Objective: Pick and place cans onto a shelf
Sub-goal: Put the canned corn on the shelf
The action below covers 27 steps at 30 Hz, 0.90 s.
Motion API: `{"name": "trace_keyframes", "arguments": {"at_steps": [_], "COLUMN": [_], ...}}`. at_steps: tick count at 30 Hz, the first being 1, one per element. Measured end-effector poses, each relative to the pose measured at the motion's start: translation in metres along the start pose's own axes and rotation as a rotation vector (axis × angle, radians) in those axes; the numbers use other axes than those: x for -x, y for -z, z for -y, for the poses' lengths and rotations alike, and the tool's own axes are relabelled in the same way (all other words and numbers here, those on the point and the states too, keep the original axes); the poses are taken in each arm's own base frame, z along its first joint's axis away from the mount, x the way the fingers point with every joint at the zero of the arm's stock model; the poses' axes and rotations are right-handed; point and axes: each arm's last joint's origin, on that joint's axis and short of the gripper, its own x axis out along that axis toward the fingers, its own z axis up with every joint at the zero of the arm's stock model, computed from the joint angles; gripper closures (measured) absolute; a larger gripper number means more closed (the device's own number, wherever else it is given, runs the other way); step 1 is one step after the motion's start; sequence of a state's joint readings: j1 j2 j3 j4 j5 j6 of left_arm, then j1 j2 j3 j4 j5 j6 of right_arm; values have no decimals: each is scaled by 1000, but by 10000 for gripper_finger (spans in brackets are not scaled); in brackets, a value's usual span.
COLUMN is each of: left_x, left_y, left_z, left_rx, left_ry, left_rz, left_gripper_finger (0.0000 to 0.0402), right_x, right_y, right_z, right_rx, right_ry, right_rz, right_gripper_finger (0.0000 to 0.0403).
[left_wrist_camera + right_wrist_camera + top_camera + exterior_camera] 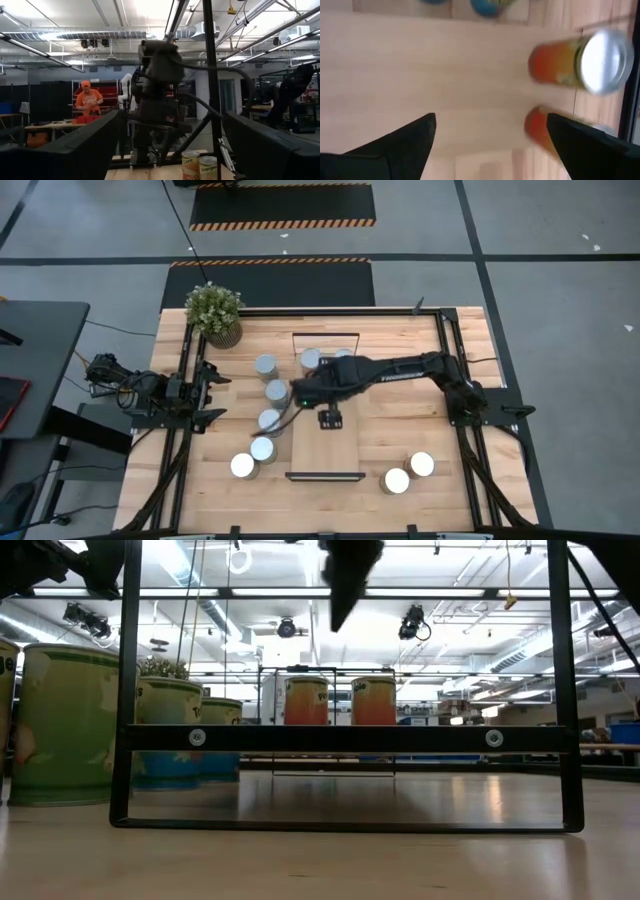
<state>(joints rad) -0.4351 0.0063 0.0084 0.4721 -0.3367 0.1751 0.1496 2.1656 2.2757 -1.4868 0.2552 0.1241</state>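
Observation:
The shelf [340, 442] is a long light-wood board with black bars at its ends, lying in the middle of the table. Two orange cans [311, 359] [343, 356] stand upright on its far end; they also show in the right wrist view [580, 62] and the low view [306, 700]. My right gripper [491, 117] is open and empty above the board, just near of these cans [302, 394]. Several grey-green cans [269, 420] stand in a row left of the shelf. Two more cans [409, 472] stand at the near right. My left gripper [214, 391] waits open at the table's left edge.
A potted green plant [214, 312] stands at the table's far left corner. The black frame bar of the shelf's near end [340, 738] crosses the low view. Bare wood lies between the shelf and the right arm's base [470, 402]. A person in orange [88, 100] stands in the room beyond.

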Motion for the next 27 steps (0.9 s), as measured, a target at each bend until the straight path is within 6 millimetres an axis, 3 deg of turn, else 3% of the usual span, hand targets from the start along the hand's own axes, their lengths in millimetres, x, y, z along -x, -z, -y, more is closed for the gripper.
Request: {"name": "trace_keyframes", "arguments": {"at_steps": [7,13,19,27], "left_x": [0,0,0,0], "left_y": [0,0,0,0], "left_z": [0,0,0,0], "left_rx": [7,7,7,8], "left_ry": [0,-1,-2,-3], "left_rz": [-2,-3,-3,-2], "left_gripper_finger": [44,44,44,44], "right_x": [14,34,44,30], "right_y": [18,50,95,156], "right_z": [-37,-56,-63,-60], "right_rx": [-14,-106,-307,-599], "right_ry": [48,103,99,0], "right_rz": [-47,-30,-64,-216], "right_gripper_finger": [24,40,43,38]}}
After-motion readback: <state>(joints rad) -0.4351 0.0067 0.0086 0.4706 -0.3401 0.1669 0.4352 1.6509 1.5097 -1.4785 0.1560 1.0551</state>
